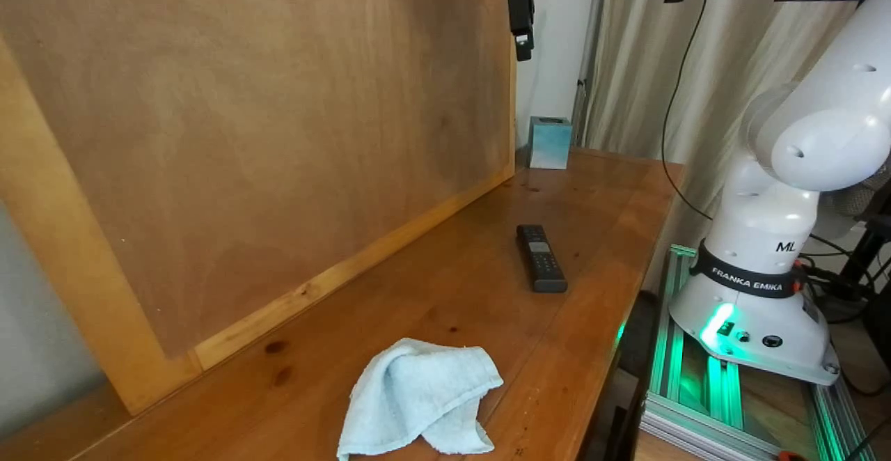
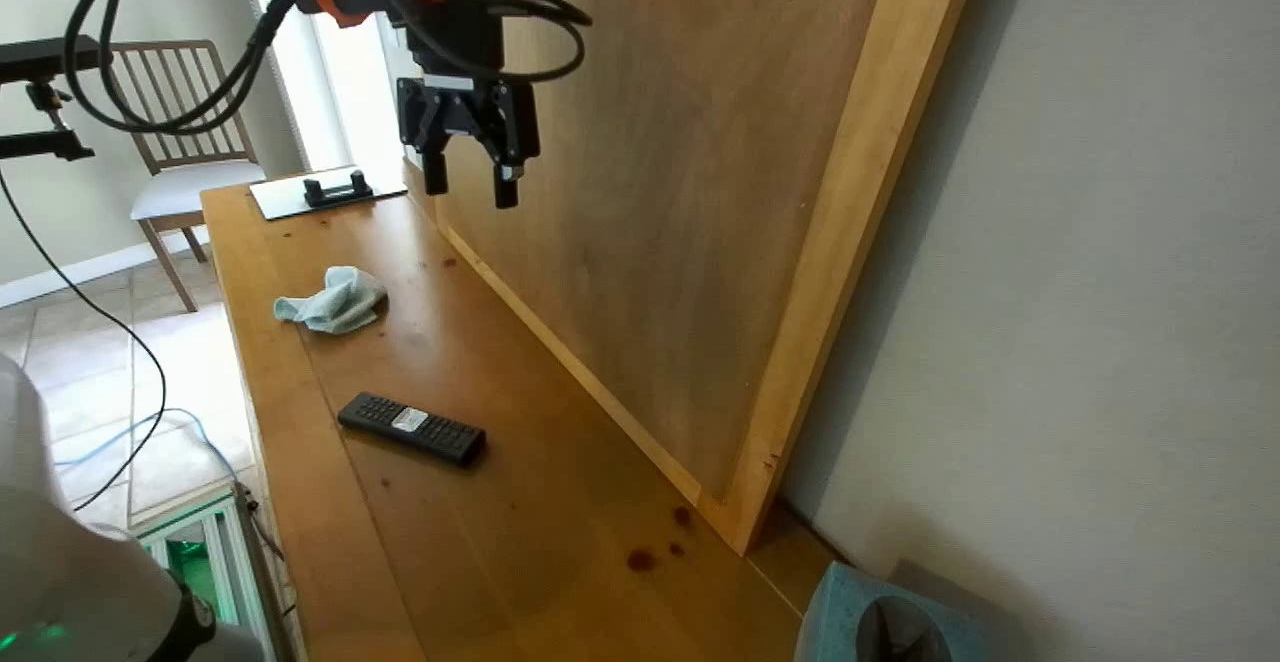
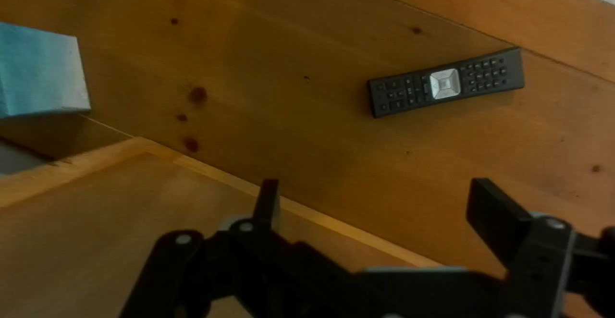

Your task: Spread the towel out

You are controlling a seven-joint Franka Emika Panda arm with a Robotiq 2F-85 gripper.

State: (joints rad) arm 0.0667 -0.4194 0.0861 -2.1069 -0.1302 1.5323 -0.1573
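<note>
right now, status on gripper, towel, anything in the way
Gripper open, empty, clear of table. Towel rumpled, not spread. Remote apart from towel, probably not in the way.

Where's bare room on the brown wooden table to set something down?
Between the black oblong remote and the teal box, and between that remote and the framed wooden panel. More crowded: where the box stands near the panel's corner, and where the crumpled pale blue cloth towel lies.

In an exterior view: towel (image 1: pixel 418 395) pale blue, lower centre; remote control (image 1: pixel 543 262) black, right of centre; tissue box (image 1: pixel 548 147) teal fading paler, above it.
</note>
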